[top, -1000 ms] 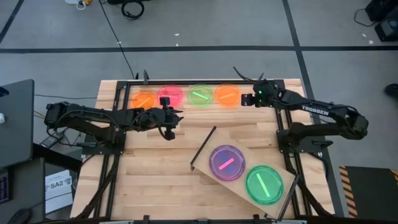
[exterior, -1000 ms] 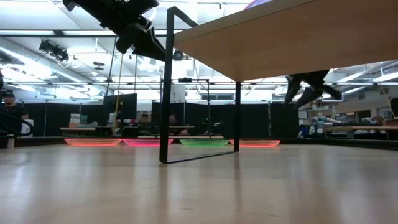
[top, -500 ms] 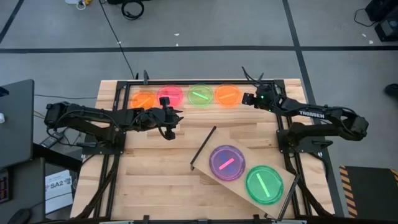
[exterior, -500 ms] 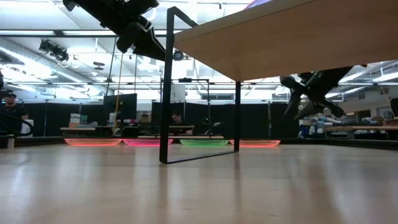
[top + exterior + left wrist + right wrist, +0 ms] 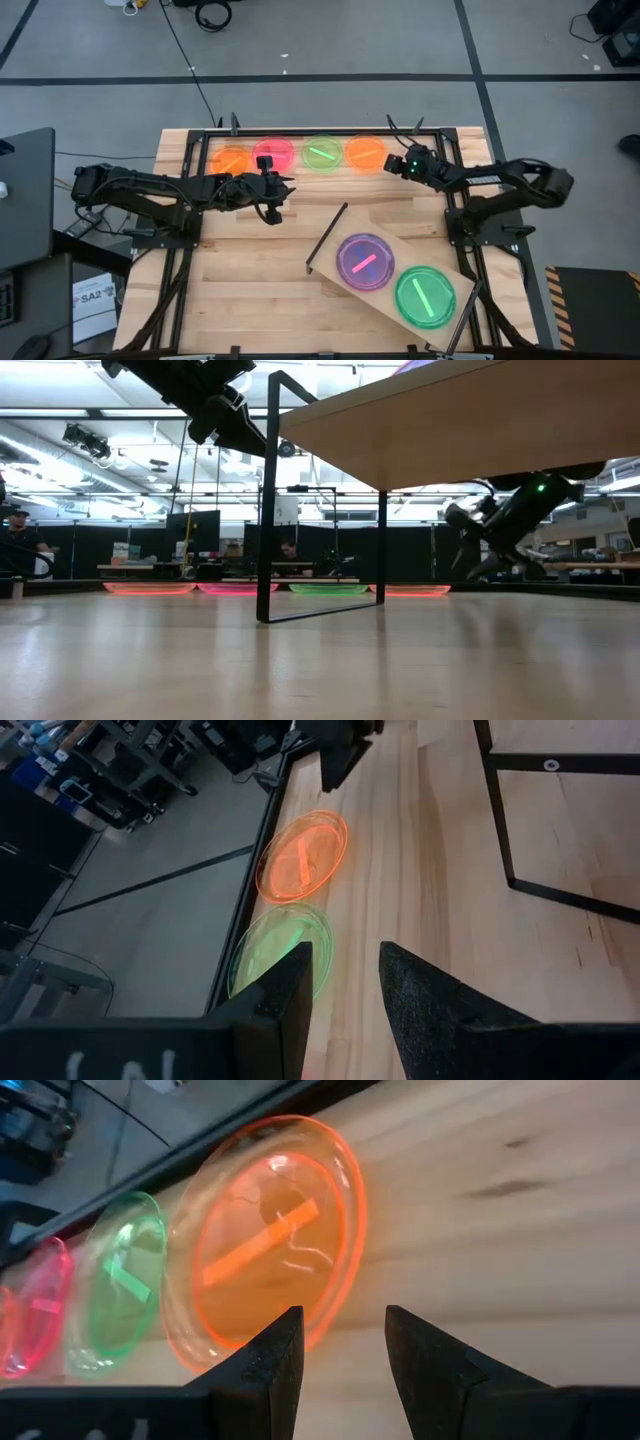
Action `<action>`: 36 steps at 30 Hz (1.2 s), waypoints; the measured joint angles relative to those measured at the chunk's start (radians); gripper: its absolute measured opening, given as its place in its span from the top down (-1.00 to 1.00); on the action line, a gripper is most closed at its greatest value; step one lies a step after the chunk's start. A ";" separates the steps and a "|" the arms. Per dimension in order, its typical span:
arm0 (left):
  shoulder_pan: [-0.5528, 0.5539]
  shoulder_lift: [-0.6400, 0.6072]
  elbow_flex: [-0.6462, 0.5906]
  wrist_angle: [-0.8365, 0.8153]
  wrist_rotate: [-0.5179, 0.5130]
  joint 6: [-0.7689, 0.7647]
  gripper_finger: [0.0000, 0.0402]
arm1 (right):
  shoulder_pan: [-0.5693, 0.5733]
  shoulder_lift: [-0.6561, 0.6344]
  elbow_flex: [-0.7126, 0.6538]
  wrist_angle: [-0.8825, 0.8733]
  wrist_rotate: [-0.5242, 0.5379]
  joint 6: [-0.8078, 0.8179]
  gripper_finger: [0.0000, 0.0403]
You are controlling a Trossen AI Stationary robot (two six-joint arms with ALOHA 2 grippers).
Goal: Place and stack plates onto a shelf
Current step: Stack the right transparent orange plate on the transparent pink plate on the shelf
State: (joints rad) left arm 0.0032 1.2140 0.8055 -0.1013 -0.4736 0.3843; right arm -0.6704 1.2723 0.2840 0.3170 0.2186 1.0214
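Four plates lie flat in a row along the table's far edge: orange (image 5: pixel 232 159), pink (image 5: pixel 272 155), green (image 5: pixel 322 153) and a second orange (image 5: pixel 365 153). The shelf (image 5: pixel 395 240) stands askew at the near right and carries a purple plate (image 5: pixel 363 262) and a green plate (image 5: pixel 425 297). My right gripper (image 5: pixel 394 162) is open, low over the table just right of the second orange plate (image 5: pixel 265 1245), with its fingers pointing at the rim. My left gripper (image 5: pixel 272 200) is open and hovers near the table's middle left, touching nothing.
In the low view the shelf's underside (image 5: pixel 460 420) fills the near right and a black leg (image 5: pixel 270 500) stands just left of the middle. A monitor (image 5: pixel 25 200) stands off the table's left edge. Bare planks (image 5: pixel 250 280) lie between the plate row and the shelf.
My right gripper has come down, closing on the right-hand orange plate, and has tipped so that its fingers point lower. Its fingers stay apart. The plates and the shelf have kept their places.
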 joint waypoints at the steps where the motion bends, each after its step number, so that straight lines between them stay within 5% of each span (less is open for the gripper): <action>1: 0.000 0.000 0.000 0.000 0.000 0.000 0.37 | 0.000 0.023 0.000 0.036 0.000 0.000 0.26; 16: 0.000 0.000 0.000 0.001 0.000 0.000 0.37 | -0.001 0.272 0.006 0.307 0.017 0.045 0.26; 36: 0.000 0.000 0.000 0.001 0.000 0.000 0.37 | 0.023 0.281 0.014 0.311 0.057 0.046 0.26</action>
State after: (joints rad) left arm 0.0032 1.2140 0.8055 -0.1005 -0.4736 0.3843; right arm -0.6471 1.5532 0.2982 0.6280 0.2753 1.0672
